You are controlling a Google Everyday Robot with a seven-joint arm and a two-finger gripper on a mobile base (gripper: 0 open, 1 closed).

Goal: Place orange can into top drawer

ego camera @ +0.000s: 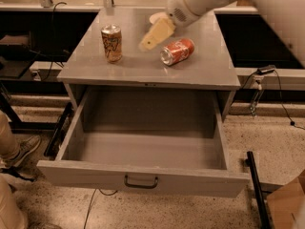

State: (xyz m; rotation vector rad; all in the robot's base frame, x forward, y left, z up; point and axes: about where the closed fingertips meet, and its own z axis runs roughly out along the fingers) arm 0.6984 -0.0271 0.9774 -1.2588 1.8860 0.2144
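The orange can (112, 43), pale tan-orange with dark squiggles and a silver top, stands upright on the left part of the grey cabinet top (95, 68). My gripper (149, 41), cream-coloured, hangs above the top a little to the right of that can and left of a red-orange can. It holds nothing. The top drawer (143, 178) is pulled open toward the front and is empty, with a dark bail handle (141, 182) at the centre of its front panel.
A red-orange can (177, 51) lies on its side right of the gripper. A white bowl (156, 18) sits at the back, mostly behind my arm. A person's leg and shoe (21, 149) are at the left. Cables and a black bar (257, 190) are at the right.
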